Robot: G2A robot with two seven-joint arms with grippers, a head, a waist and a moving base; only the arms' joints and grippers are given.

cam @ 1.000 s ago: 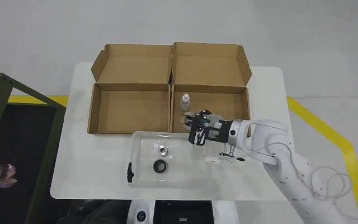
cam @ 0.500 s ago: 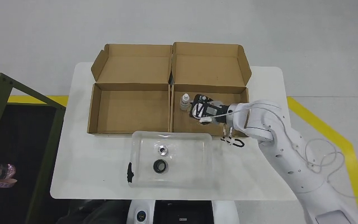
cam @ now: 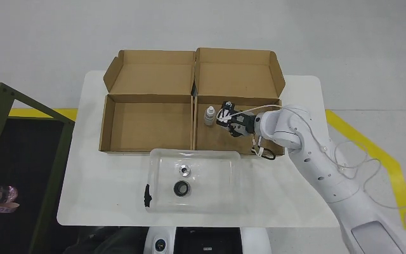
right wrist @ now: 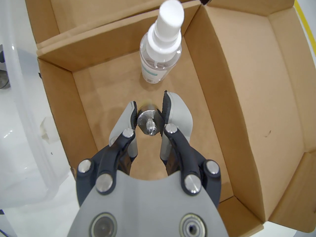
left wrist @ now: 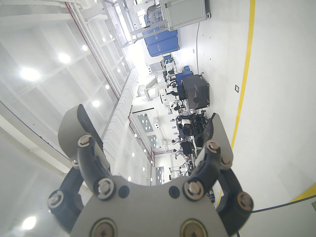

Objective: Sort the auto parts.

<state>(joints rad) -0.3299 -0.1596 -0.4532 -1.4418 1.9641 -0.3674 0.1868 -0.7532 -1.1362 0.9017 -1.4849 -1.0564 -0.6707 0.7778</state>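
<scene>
Right wrist view: right tool (right wrist: 149, 104) clamps a metal part (right wrist: 147, 122), its far end hidden; left wrist view: left tool (left wrist: 147, 112) gapes apart

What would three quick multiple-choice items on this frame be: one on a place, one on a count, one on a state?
1. Where does the spray bottle stand? A in the clear tub; B in a cardboard box; C in the right gripper.
2. How many cardboard boxes lie open on the table? A one; B two; C four.
3. What state is the right gripper in? A open and empty; B shut on the bottle; C shut on a metal part.

Key:
1 B: it stands upright on the box floor, outside the tub.
2 B: an empty box sits beside the one with the bottle.
3 C: both fingers press the part's sides, and the bottle stands apart from them.
</scene>
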